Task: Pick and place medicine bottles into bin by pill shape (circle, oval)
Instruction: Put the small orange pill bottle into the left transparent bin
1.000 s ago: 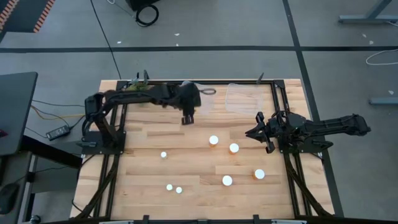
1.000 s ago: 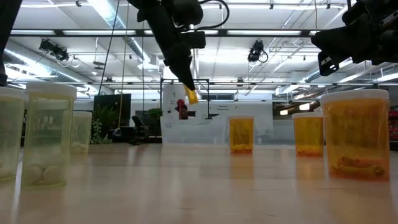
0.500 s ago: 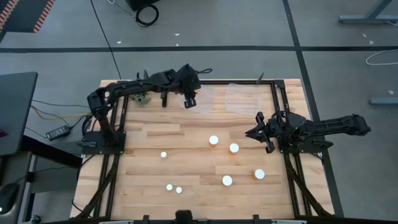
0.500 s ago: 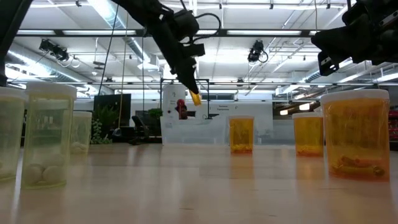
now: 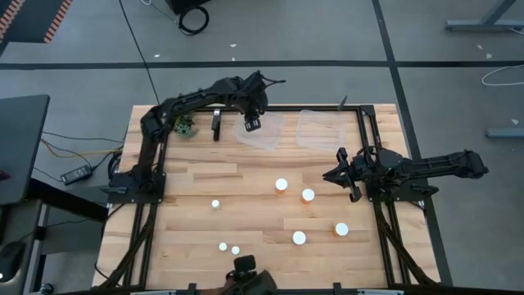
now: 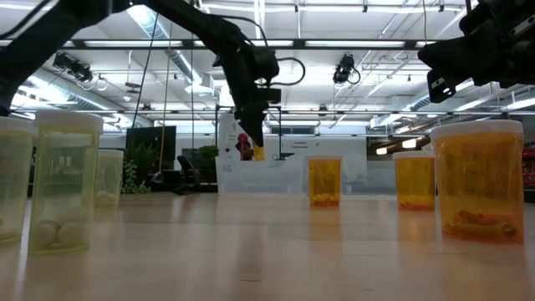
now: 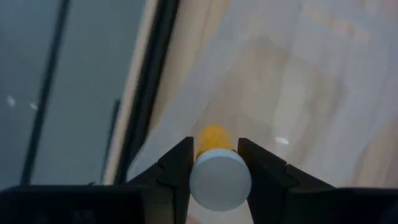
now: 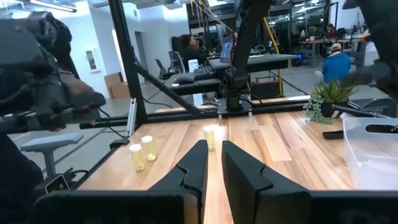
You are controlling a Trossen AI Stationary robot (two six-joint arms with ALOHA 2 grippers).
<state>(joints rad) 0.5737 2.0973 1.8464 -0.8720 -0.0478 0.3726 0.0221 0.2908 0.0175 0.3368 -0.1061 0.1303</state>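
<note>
Your left gripper (image 5: 252, 124) is stretched to the far edge of the table, clamped on a small amber-orange medicine bottle with a round white cap (image 7: 220, 179). In the left wrist view the cap faces you between the two dark fingers (image 7: 179, 169), with a short stretch of orange body showing past it. The bottle hangs in the air above the left of two clear plastic bins (image 5: 264, 131); in the low view it shows as a yellow-orange spot (image 6: 258, 153) under the gripper.

Your right gripper (image 5: 333, 174) waits above the table's right side, its fingers slightly apart, holding nothing.

Seven more white-capped bottles stand on the pale wooden table (image 5: 196, 176): four wider ones (image 5: 282, 184) toward the right, three tiny ones (image 5: 215, 204) toward the left. Up close in the low view, the wide ones (image 6: 477, 191) are translucent amber.
</note>
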